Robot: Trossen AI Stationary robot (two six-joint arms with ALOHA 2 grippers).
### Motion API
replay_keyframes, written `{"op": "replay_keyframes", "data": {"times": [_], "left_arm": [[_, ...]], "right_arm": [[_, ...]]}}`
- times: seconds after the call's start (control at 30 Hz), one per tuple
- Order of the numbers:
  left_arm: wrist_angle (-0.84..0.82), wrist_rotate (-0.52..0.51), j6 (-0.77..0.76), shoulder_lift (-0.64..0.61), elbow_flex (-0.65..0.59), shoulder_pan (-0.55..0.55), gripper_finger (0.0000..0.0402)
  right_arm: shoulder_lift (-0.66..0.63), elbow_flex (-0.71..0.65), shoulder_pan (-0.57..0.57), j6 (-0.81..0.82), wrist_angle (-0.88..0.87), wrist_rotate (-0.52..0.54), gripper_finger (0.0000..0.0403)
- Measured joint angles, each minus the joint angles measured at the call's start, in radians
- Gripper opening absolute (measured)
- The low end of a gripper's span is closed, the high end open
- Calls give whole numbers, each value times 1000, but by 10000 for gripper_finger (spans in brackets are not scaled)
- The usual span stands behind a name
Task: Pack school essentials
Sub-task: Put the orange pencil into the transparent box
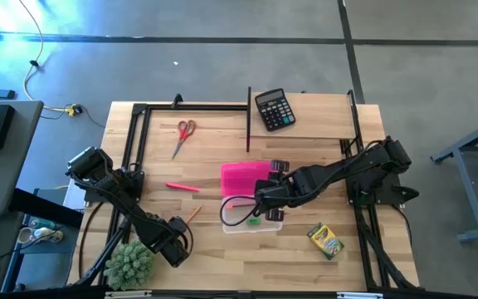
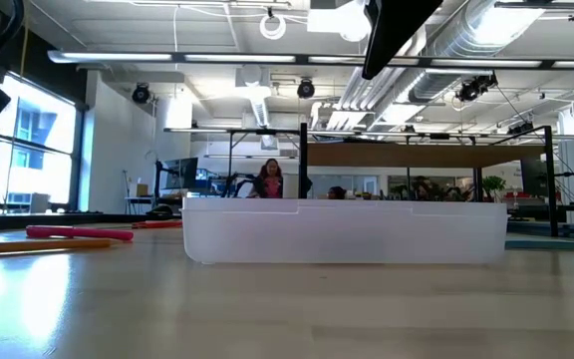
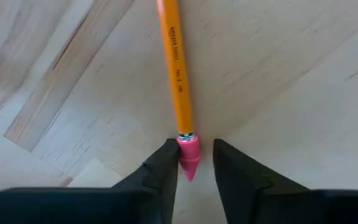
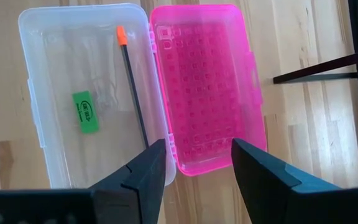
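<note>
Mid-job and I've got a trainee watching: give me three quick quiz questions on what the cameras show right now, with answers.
1. True or false: the pencil case stands open, its pink lid laid flat beside the clear tray.
2. Which item lies between the left gripper's fingers?
A. red-handled scissors
B. yellow pencil, at its pink eraser cap
C. crayon box
3. Fill in: inside the clear tray lie a thin dark pencil with an orange tip and a small ____ eraser.

Key: 1 true; 2 B; 3 green. The right gripper hangs open over the case.
</note>
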Motion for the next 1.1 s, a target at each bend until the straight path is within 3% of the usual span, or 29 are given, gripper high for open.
{"op": "replay_keyframes", "data": {"times": [0.33, 1.1], "left_arm": [[6, -2, 48, 0, 0, 0, 22], [-43, -56, 142, -21, -5, -1, 22]], "right_arm": [[0, 0, 0, 47, -49, 0, 173], [-4, 0, 0, 45, -84, 13, 173]]}}
